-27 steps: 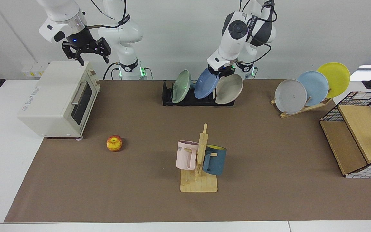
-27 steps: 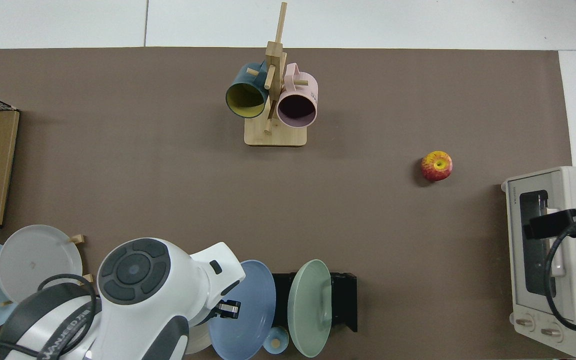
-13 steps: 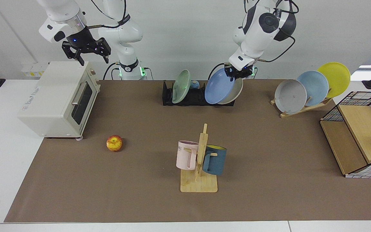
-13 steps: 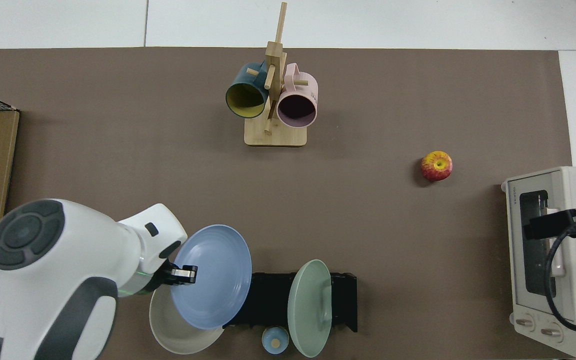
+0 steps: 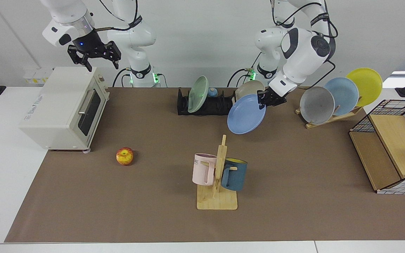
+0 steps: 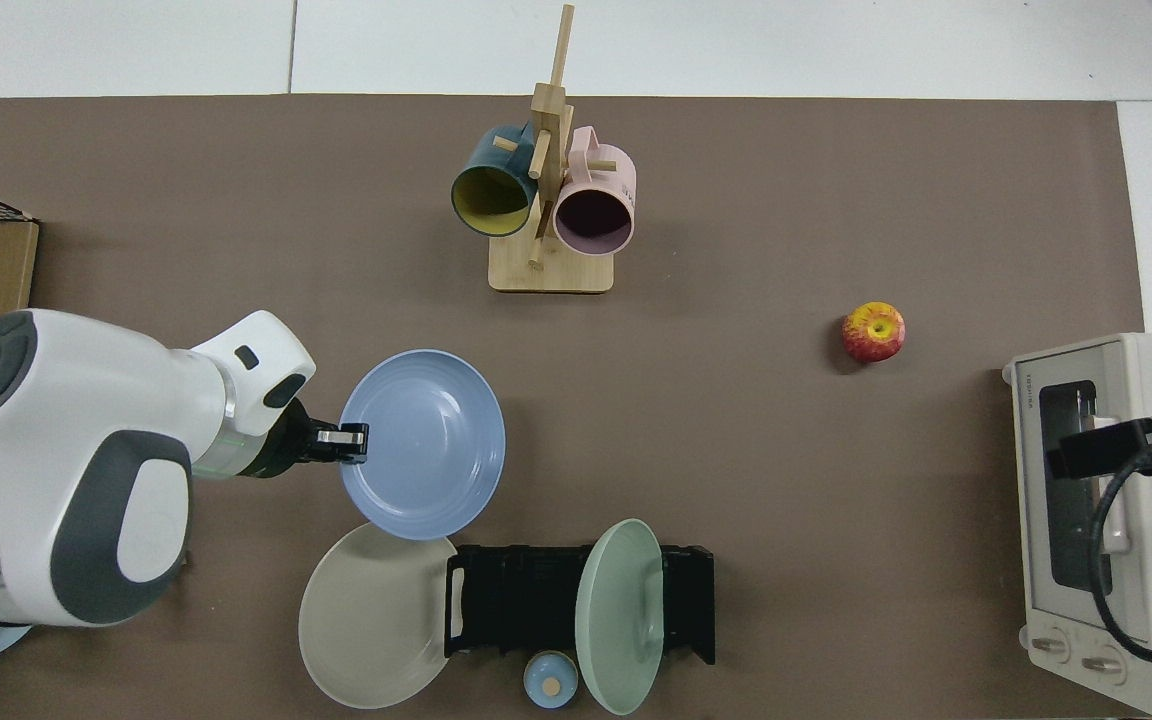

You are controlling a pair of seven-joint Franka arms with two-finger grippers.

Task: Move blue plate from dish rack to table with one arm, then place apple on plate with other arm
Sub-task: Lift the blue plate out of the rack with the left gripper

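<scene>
One rim edge of blue plate point(image 5: 246, 114) pinched betw. left gripper point(image 5: 268, 99) fingers, clear of dish rack point(image 5: 206, 105).

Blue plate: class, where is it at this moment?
The blue plate hangs tilted from the left gripper, off the dish rack, above the table.

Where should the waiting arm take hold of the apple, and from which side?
Across its round middle, from straight above: the apple sits stem-up, alone on the table, clear all round. The right gripper waits over the toaster oven.
</scene>
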